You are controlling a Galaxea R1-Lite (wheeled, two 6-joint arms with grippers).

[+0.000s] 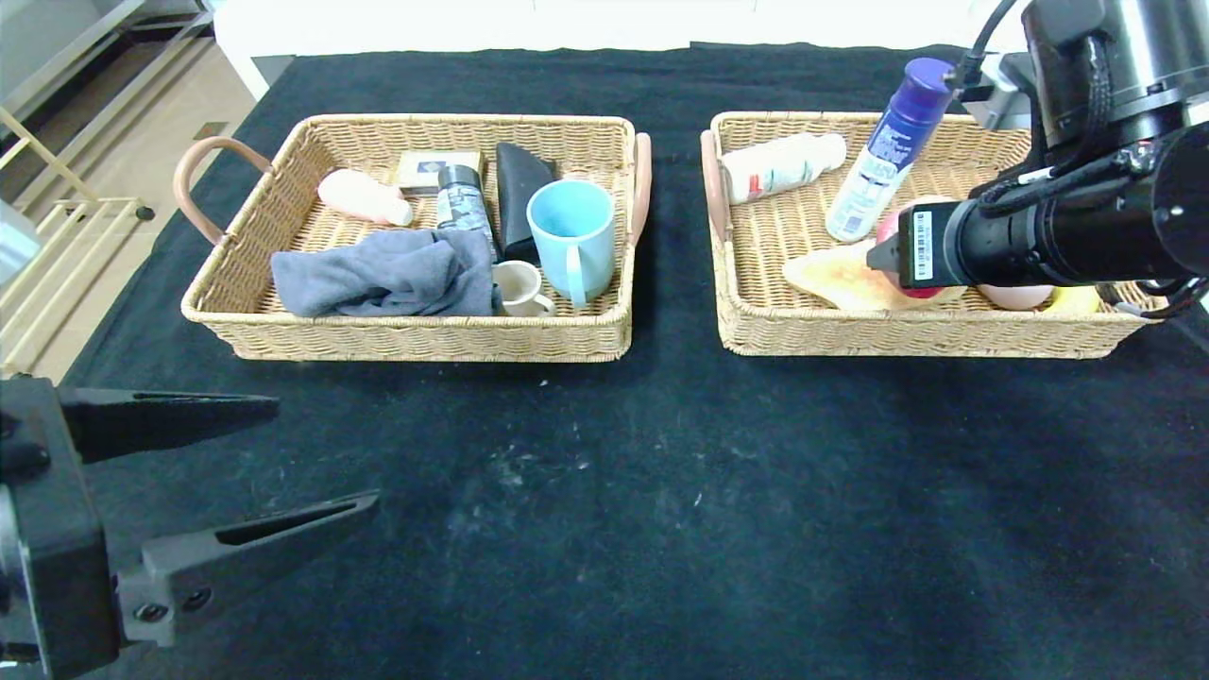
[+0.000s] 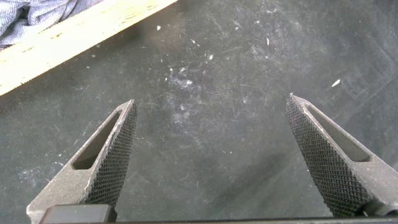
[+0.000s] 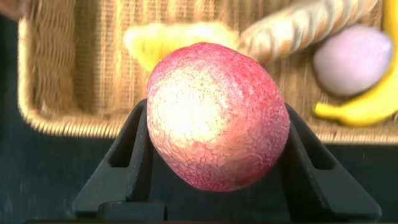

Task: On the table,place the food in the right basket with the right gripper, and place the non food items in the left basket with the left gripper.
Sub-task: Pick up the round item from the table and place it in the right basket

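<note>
I see the right gripper (image 3: 217, 124) clenched on the peach (image 3: 217, 115), both fingers (image 3: 127, 158) pressed against its sides. In head view the R arm reaches across the right basket (image 1: 907, 331), so the peach (image 1: 890, 227) shows only as a sliver behind the arm, above the basket interior. Croissant (image 3: 305, 28) lies inside that basket, beside a pale pink ball (image 3: 353, 59) and banana (image 3: 367, 102). Also in there: white bottle (image 1: 782, 165) lying down, purple-capped spray can (image 1: 883, 151) leaning.

Left gripper (image 1: 326, 453) hangs over bare table (image 1: 661, 491) near its front-left, fingers (image 2: 109, 158) spread wide, nothing btwn them. Left basket (image 1: 416, 335) holds grey cloth (image 1: 387, 274), blue mug (image 1: 571, 236), small white cup (image 1: 519, 288) and other non-food items.
</note>
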